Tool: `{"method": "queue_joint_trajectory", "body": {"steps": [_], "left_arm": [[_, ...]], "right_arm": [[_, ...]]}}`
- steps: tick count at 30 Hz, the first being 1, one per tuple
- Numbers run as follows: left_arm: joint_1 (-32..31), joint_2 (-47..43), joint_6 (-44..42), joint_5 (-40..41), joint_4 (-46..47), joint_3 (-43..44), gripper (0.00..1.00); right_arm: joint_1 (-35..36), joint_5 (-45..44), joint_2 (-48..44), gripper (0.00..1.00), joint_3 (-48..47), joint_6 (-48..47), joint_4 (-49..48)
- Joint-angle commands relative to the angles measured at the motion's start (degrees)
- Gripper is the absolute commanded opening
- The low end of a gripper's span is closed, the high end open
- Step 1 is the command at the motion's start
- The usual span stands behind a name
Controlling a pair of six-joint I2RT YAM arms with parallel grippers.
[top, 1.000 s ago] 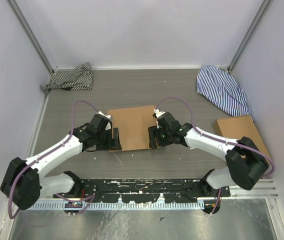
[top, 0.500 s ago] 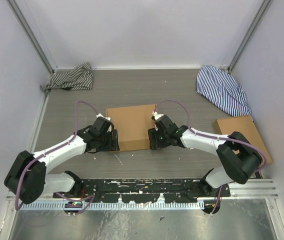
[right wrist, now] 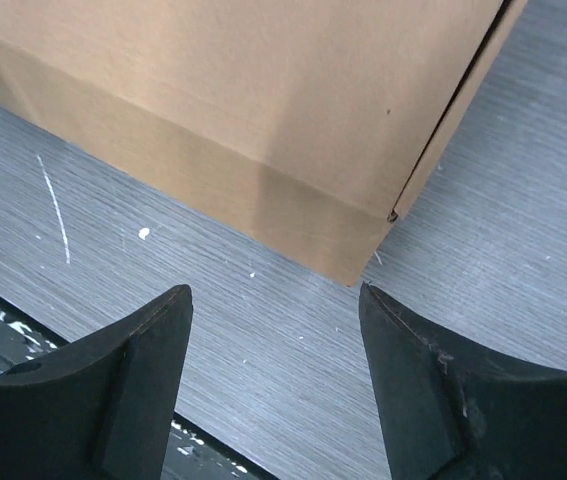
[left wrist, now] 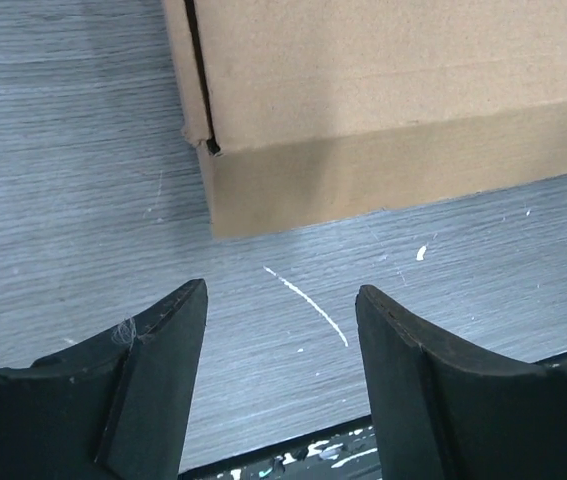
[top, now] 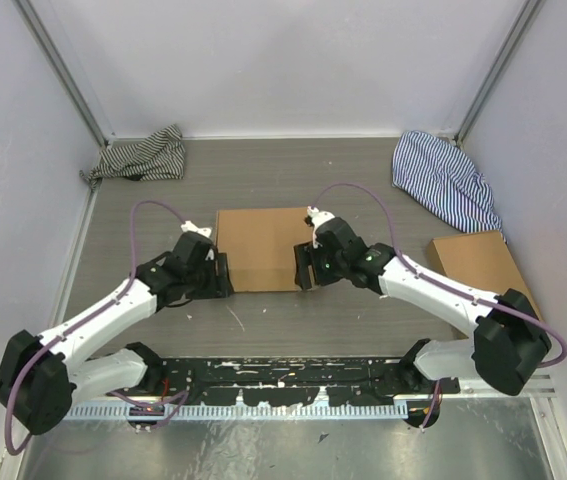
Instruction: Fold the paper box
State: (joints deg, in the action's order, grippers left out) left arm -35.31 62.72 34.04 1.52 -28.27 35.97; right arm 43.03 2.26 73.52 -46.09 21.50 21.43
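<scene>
The paper box lies shut and flat in the middle of the table, plain brown cardboard. My left gripper sits at its near left corner, open. In the left wrist view the box corner lies just ahead of the left gripper, with only bare table between the fingers. My right gripper stands at the near right corner, open as well. In the right wrist view the box is ahead of the right gripper, and its corner comes close to the right fingertip.
A second brown cardboard box lies at the right wall. One striped cloth is bunched at the back left, another at the back right. The black base rail runs along the near edge.
The box has shifted slightly away and now sits squarer to the table. Both grippers have stayed at its near corners; the left arm has swung leftwards.
</scene>
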Motion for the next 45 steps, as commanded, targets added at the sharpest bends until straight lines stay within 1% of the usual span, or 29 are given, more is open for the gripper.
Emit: {"method": "queue_joint_trajectory", "body": {"steps": [1, 2, 3, 4, 5, 6, 7, 9, 13, 15, 17, 19, 22, 24, 28, 33, 35, 38, 40, 45], "left_arm": [[-0.1, -3.3, 0.3, 2.2, -7.4, 3.5, 0.63], [-0.2, -4.0, 0.2, 2.0, -8.3, 3.8, 0.53], [-0.2, -4.9, 0.2, 1.6, -8.5, 3.7, 0.42], [-0.2, -5.8, 0.2, 0.9, -7.9, 3.3, 0.27], [-0.2, -6.7, 0.2, -0.3, -5.8, 2.5, 0.08], [-0.2, -7.4, 0.2, -2.0, -3.7, 1.6, 0.01], [-0.2, -7.8, 0.0, -4.1, -1.2, 0.8, 0.0], [-0.2, -7.2, 0.0, -7.6, 2.6, -0.3, 0.0], [-0.4, -3.7, -0.5, -9.8, 7.2, -0.9, 0.0], [-0.5, -2.3, -0.5, -10.3, 9.9, -1.5, 0.0], [-0.8, -0.8, -0.5, -10.3, 11.6, -1.9, 0.0], [-1.0, 1.0, -0.9, -9.8, 12.1, -1.7, 0.0], [-1.1, 3.6, -1.5, -9.3, 12.8, -1.9, 0.0], [-1.2, 5.7, -1.8, -8.5, 13.2, -2.1, 0.0], [-1.5, 8.8, -1.8, -5.5, 13.8, -2.4, 0.0], [-2.2, 13.6, -0.9, -2.5, 17.1, -2.0, 0.0], [-3.1, 15.0, 0.0, -0.2, 19.1, -2.0, 0.0], [-5.1, 17.6, 2.2, 6.8, 21.3, -1.5, 0.0], [-6.6, 19.1, 3.4, 10.8, 22.3, -0.8, 0.0], [-13.1, 20.9, 7.8, 26.2, 22.1, 1.3, 0.0]], "right_arm": [[0.2, -3.0, -0.4, 0.72, -8.7, -1.6, 3.0], [0.2, -4.5, 1.2, 0.69, -11.4, -2.1, 3.6], [0.1, -5.7, 3.5, 0.62, -14.6, -3.0, 3.8], [-0.3, -6.2, 6.3, 0.43, -18.3, -4.3, 3.6], [-0.8, -6.8, 9.3, 0.21, -21.8, -5.1, 2.9], [-1.4, -7.3, 12.5, 0.04, -25.2, -5.7, 2.1], [-2.4, -7.0, 15.9, 0.01, -28.6, -6.3, 1.0], [-5.7, -3.3, 22.9, 0.01, -35.1, -6.7, -1.4], [-10.1, 4.5, 37.6, 0.01, -50.2, -6.5, -1.8], [-11.1, 6.0, 45.6, 0.02, -57.6, -7.1, -1.5], [-11.6, 7.0, 51.6, 0.04, -64.3, -8.3, 0.0], [-12.0, 8.3, 56.8, 0.07, -71.3, -10.2, 2.2], [-12.1, 10.2, 62.6, 0.08, -77.6, -12.3, 4.9], [-12.1, 12.3, 64.3, 0.09, -78.7, -13.2, 5.3], [-12.1, 17.2, 65.3, 0.09, -77.7, -14.9, 6.0], [-11.4, 24.7, 66.0, 0.09, -76.3, -17.1, 10.1], [-10.3, 25.4, 65.5, 0.1, -74.7, -19.7, 12.0], [-8.6, 25.5, 64.6, 0.1, -71.8, -21.9, 14.7], [-7.1, 27.2, 63.7, 0.1, -69.3, -23.0, 14.9], [-3.2, 28.9, 62.6, 0.1, -66.1, -25.6, 17.8]]}}
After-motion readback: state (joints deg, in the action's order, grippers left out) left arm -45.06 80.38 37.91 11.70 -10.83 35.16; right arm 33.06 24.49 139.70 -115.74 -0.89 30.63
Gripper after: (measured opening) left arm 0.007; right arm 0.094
